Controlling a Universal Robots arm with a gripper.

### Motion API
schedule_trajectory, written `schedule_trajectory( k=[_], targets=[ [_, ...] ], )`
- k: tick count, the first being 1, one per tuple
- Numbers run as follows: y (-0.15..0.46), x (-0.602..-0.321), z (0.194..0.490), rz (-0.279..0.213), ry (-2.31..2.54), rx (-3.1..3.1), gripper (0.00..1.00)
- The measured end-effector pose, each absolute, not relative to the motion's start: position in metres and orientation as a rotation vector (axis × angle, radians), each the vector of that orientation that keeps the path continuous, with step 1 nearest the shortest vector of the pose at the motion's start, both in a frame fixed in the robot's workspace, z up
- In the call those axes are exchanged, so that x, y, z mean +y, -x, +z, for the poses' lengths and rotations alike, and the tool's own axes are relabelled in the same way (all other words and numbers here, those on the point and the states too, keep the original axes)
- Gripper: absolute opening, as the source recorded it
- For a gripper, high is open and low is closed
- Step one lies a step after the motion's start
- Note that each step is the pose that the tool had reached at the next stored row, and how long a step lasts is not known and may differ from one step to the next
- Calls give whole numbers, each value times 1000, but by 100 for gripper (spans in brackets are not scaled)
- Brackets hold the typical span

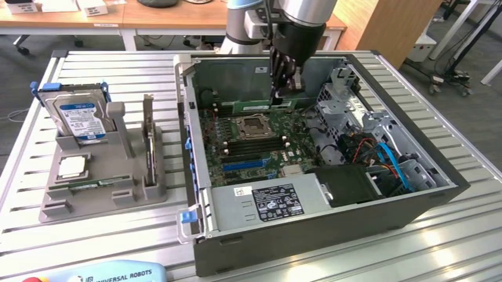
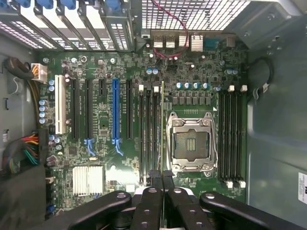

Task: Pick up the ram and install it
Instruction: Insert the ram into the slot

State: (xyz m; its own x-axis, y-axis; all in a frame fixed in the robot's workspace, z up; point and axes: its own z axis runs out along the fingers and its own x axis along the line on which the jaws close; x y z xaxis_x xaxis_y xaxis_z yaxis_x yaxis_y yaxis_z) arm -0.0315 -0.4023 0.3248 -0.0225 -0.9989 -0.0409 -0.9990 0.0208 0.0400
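The ram point(image 1: 259, 106) is a slim green stick hanging low over the motherboard point(image 1: 243, 147) inside the open computer case point(image 1: 330, 229). My gripper point(image 1: 281, 100) reaches down into the case and is shut on its upper edge. In the wrist view the ram point(image 2: 162, 124) shows edge-on as a thin line running out from my gripper point(image 2: 162, 176). It hangs over the black memory slots point(image 2: 149, 134) beside the empty processor socket point(image 2: 191, 143), in line with them. Whether it touches a slot I cannot tell.
A grey parts tray point(image 1: 102, 202) at the exterior view's left holds a silver hard drive point(image 1: 79, 117), a small square processor chip point(image 1: 72, 167) and another slim green stick point(image 1: 90, 186). Drive cages and cables point(image 1: 368, 147) crowd the case's right side. More memory slots point(image 2: 232, 134) lie beyond the socket.
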Motion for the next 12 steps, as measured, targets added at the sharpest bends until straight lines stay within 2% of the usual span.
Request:
schedule_trajectory(
  k=[12],
  targets=[
    [31,-413,323,90,2195,2243,12]
  ],
)
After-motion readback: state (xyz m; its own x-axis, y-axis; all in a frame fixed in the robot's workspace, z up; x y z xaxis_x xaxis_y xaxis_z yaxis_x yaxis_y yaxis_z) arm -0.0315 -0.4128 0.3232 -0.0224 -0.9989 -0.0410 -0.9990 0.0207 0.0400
